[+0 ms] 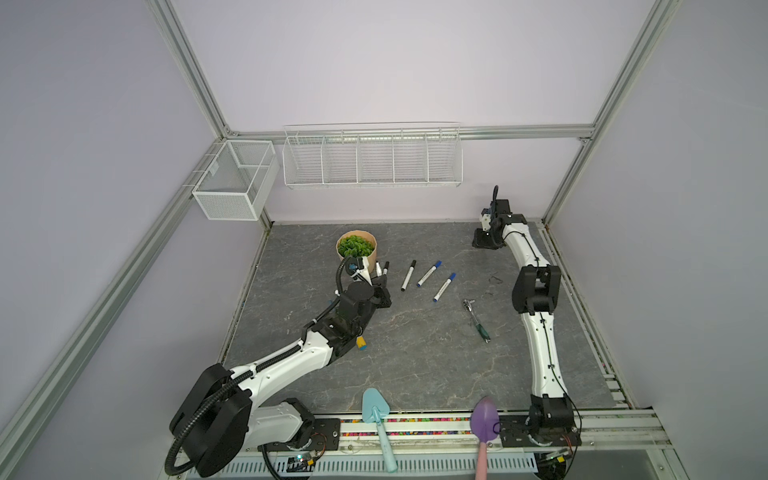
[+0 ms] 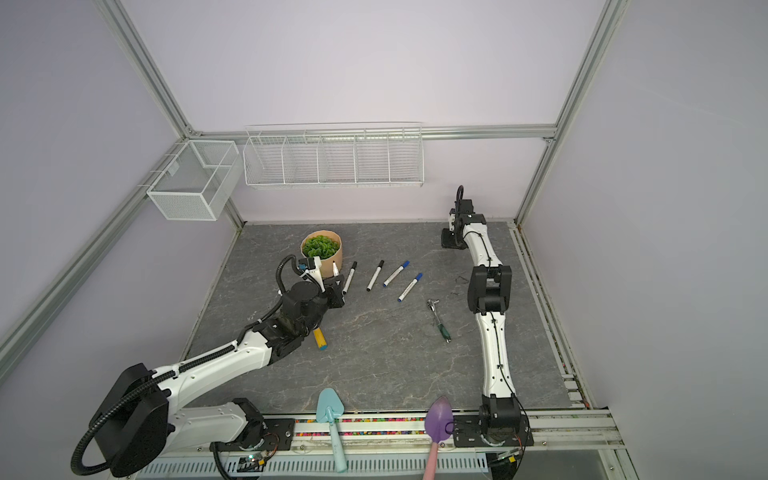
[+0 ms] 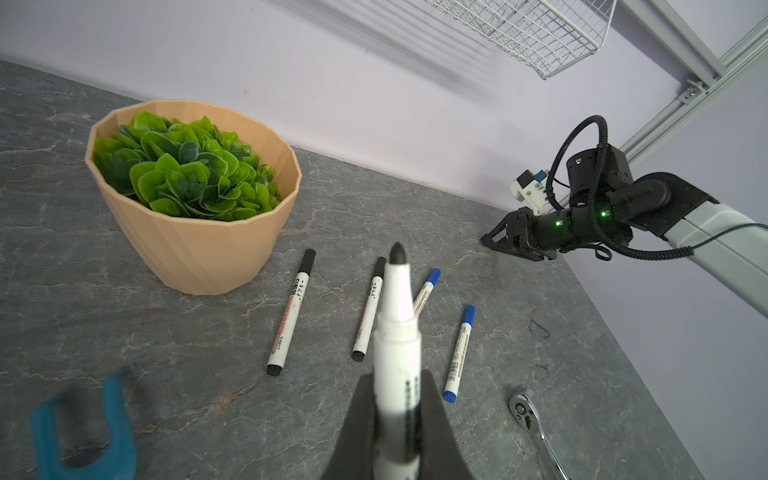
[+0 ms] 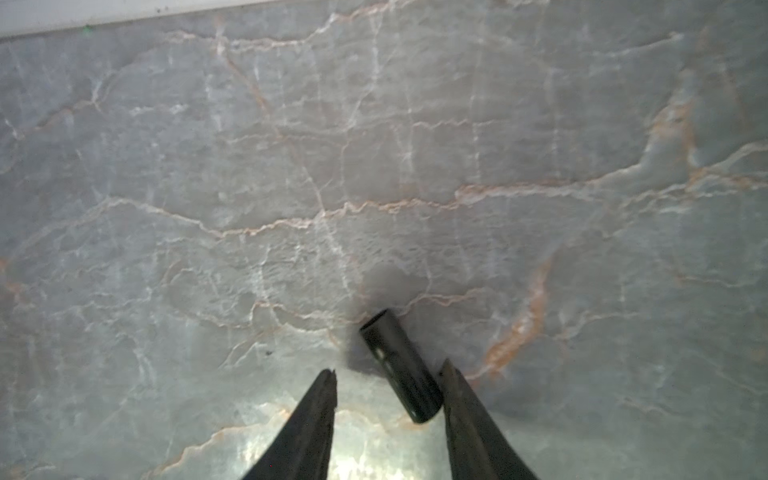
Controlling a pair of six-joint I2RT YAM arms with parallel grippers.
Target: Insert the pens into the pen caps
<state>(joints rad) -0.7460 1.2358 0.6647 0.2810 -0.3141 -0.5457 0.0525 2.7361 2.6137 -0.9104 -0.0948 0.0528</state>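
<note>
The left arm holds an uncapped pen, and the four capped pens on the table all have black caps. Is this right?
Not fully. The left wrist view shows two black-capped pens and two blue-capped pens. The rest is right.

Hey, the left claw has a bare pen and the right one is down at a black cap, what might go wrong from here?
The black cap lies askew between the open jaws of the right claw, against one finger only; closing may roll it away or grip it crooked. The left claw clamps the uncapped pen far from its tip, so a push into the cap might tilt or slide it.
</note>
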